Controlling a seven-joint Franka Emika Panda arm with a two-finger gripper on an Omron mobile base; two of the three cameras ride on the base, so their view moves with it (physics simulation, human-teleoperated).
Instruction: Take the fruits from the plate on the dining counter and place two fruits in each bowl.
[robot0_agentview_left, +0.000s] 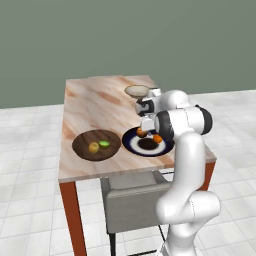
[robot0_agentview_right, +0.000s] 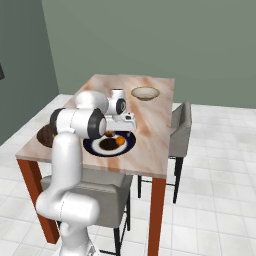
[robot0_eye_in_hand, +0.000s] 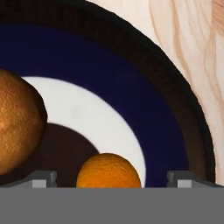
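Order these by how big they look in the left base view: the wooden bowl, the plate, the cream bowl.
1. Wooden bowl and plate: about alike, the plate partly hidden by the arm.
2. Cream bowl: smallest, though it stands farther away.

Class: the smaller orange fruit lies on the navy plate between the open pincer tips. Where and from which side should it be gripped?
Grip the smaller orange fruit across its widest middle, descending from above. It is round, and the pincer already straddles it over the plate.
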